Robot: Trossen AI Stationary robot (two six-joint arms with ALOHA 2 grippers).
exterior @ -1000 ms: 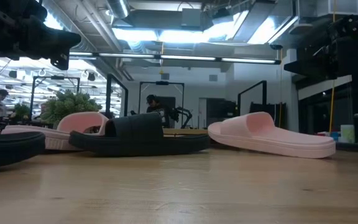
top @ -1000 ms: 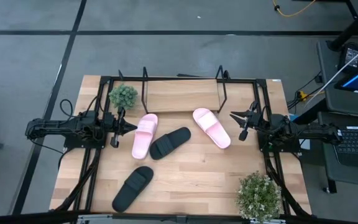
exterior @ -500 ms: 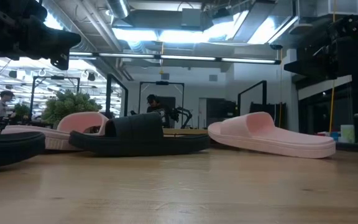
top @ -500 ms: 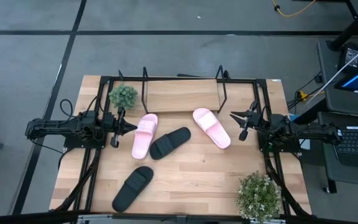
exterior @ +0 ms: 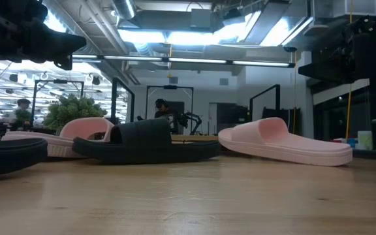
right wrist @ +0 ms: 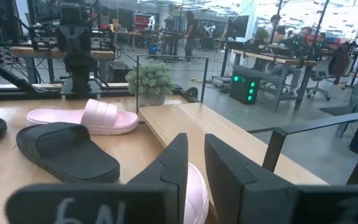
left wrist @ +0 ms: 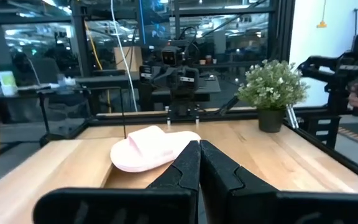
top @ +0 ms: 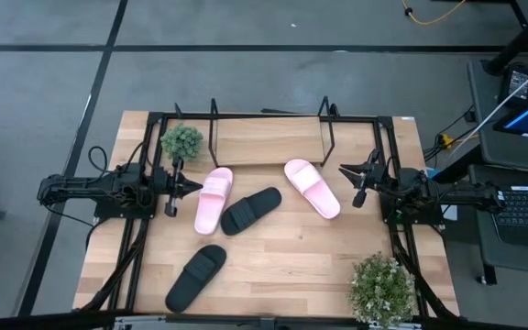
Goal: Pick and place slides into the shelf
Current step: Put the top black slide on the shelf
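Several slides lie flat on their soles on the wooden table: a pink slide [top: 214,199] beside a black slide [top: 250,210] in the middle, another pink slide [top: 312,188] to the right, and a second black slide [top: 196,276] near the front edge. The shelf [top: 269,147], a wooden board with black wire dividers, stands at the far edge. My left gripper [top: 198,187] hovers shut at the table's left, pointing level at the nearest pink slide [left wrist: 151,148]. My right gripper [top: 345,171] hovers at the right, to the right of the right pink slide, its fingers a narrow gap apart, holding nothing.
A small potted plant [top: 181,141] stands by the shelf's left end. A larger plant [top: 383,289] stands at the near right corner. A black frame [top: 154,119] runs around the table. Bare wood [top: 291,266] lies in the near middle. People show in the room beyond.
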